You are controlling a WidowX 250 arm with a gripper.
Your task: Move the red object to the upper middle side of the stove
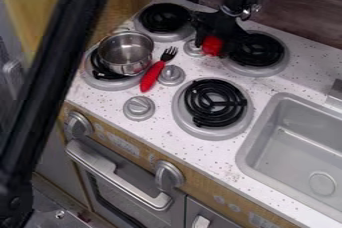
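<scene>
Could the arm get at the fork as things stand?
Likely yes: the fork lies uncovered beside the metal pot, and only low knobs stand between it and the gripper. The catch is the red object right at the gripper; if it is held, it would need setting down first.

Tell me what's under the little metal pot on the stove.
The pot sits over a burner: black coil and part of the silvery ring show past its left and lower edges. Whatever lies directly beneath its base is covered and can't be seen.
</scene>
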